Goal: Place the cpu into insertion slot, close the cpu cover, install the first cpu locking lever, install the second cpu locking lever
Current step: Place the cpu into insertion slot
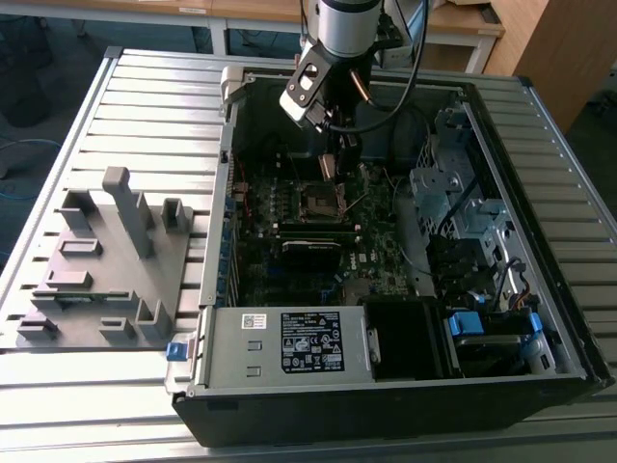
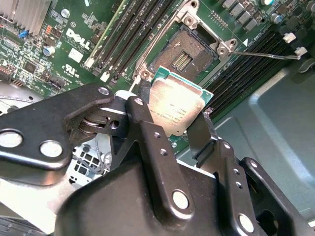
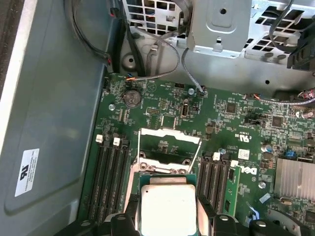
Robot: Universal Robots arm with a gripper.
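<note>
Hand [image 2: 171, 110] around cpu [image 2: 178, 100]; side edges covered

Approach from above is free: insertion slot [image 2: 184, 51] lies bare with open air over it, and the gripper [image 2: 174, 105] clamping the cpu [image 2: 172, 113] hangs just off one edge. Tight bits: cpu cover [image 3: 170, 133] stands raised at one side of the slot, and a locking lever [image 2: 266, 55] sticks out over the memory slots [image 2: 256, 69] flanking it. Drive cage [image 1: 453, 183] with loose cables [image 3: 152, 54] beside it crowds the exterior view's right; case wall [image 1: 229, 145] bounds the left.
</note>
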